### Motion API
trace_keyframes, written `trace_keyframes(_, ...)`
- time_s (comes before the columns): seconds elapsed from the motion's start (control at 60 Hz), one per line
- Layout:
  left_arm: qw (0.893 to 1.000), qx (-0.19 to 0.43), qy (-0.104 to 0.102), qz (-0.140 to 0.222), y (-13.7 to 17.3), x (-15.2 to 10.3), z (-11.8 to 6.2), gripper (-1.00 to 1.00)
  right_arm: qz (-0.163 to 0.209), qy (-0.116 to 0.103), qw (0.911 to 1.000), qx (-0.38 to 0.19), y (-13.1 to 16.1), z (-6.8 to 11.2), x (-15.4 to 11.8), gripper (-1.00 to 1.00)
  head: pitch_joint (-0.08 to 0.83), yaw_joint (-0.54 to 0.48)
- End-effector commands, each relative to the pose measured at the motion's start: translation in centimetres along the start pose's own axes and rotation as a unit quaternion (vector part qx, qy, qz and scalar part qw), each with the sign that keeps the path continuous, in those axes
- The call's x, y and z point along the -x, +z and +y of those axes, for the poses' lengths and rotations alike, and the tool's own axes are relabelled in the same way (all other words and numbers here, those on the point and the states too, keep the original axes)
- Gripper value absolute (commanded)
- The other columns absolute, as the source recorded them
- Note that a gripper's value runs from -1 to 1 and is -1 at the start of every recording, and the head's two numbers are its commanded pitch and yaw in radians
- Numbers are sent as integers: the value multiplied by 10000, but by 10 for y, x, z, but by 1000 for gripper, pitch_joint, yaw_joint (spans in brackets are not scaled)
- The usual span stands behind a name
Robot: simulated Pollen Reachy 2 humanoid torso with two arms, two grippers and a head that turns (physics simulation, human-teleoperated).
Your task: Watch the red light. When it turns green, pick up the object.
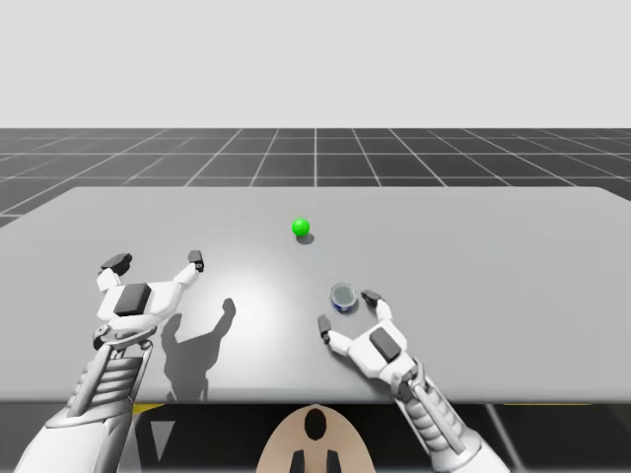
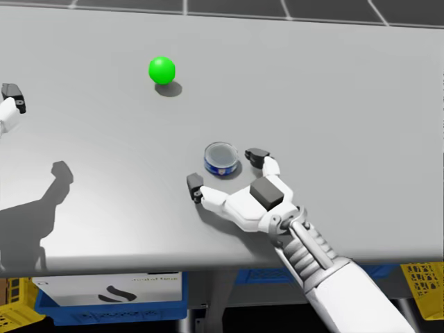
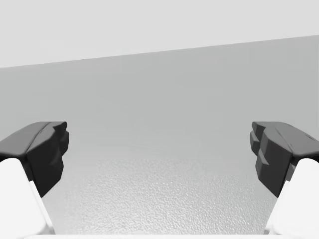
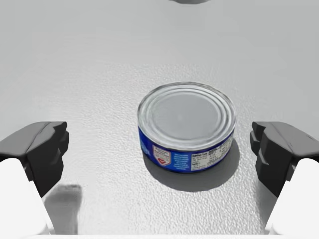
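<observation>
Right gripper [image 4: 159, 149] spread wide, flat blue can [image 4: 185, 119] betw. its fingers [image 4: 45, 149], no contact; light [image 1: 301, 228] green; left gripper [image 1: 156, 261] spread too.

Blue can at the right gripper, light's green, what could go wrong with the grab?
The blue can sits nearer one finger of the open right gripper, so that finger may touch first and shove it sideways. The can is also low, so fingers closing too high could slip over its rim.
</observation>
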Motion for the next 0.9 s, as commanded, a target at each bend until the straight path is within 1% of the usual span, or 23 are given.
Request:
trace_keyframes(0.017, 10000, 0, 0, 0, 0, 0, 0, -1000, 68, -474, 9988, -84, -34, 13, 4, -1000, 731, -118)
trace_keyframes(0.05, 10000, 0, 0, 0, 0, 0, 0, -1000, 81, -395, 9992, -63, -41, 13, 4, -1000, 730, -118)
trace_keyframes(0.15, 10000, -17, 24, 24, 0, 0, 0, -1000, 110, -320, 9994, -35, -51, 12, 4, -1000, 730, -117)
trace_keyframes(0.25, 10000, -14, 27, 23, 1, 0, 1, -1000, 131, -325, 9994, -52, -57, 12, 2, -1000, 730, -116)
trace_keyframes(0.283, 10000, -12, 28, 24, 1, 0, 1, -1000, 157, -335, 9992, -136, -59, 12, 1, -1000, 729, -116)
trace_keyframes(0.317, 10000, -12, 30, 24, 1, 0, 1, -1000, 142, -325, 9993, -152, -59, 13, 1, -940, 728, -116)
trace_keyframes(0.333, 10000, -13, 30, 24, 1, 0, 1, -1000, 119, -296, 9994, -156, -58, 13, 1, -791, 728, -116)
trace_keyframes(0.35, 10000, -13, 31, 25, 1, 0, 1, -1000, -12, -267, 9996, -3, -58, 15, 2, 568, 728, -117)
trace_keyframes(0.367, 10000, -13, 32, 26, 1, 0, 1, -1000, 39, -273, 9996, -60, -58, 15, 2, 792, 728, -117)
trace_keyframes(0.383, 10000, -13, 32, 26, 1, 0, 1, -1000, 67, -264, 9996, -86, -57, 15, 1, 970, 727, -117)
trace_keyframes(0.4, 10000, -13, 35, 29, 1, 0, 2, -1000, 93, -285, 9995, -91, -56, 16, 2, 1000, 726, -117)
trace_keyframes(0.567, 10000, -14, 31, 32, 2, 0, 1, -1000, 163, -394, 9990, -125, -53, 15, 3, 1000, 712, -121)
trace_keyframes(0.633, 10000, -14, 31, 33, 2, 0, 1, -1000, 161, -393, 9990, -124, -53, 15, 4, 1000, 693, -122)
trace_keyframes(0.65, 10000, -11, 34, 36, 2, 0, 1, -1000, 166, -425, 9989, -135, -52, 15, 3, 1000, 680, -124)
trace_keyframes(0.767, 10000, -8, 28, 39, 2, 0, 1, -1000, 151, -456, 9987, -173, -51, 14, 3, 1000, 584, -134)
trace_keyframes(0.783, 10000, -9, 26, 41, 2, 0, 1, -1000, 149, -457, 9987, -178, -51, 14, 3, 1000, 551, -137)
trace_keyframes(0.833, 10000, -9, 24, 47, 2, 0, 0, -1000, 137, -431, 9988, -178, -51, 15, 3, 1000, 515, -140)
trace_keyframes(0.85, 10000, -8, 21, 49, 2, 0, 0, -1000, 136, -435, 9988, -187, -51, 15, 3, 1000, 481, -141)
trace_keyframes(0.9, 10000, -6, 17, 53, 1, 0, 0, -1000, 131, -430, 9988, -190, -51, 16, 3, 996, 449, -144)
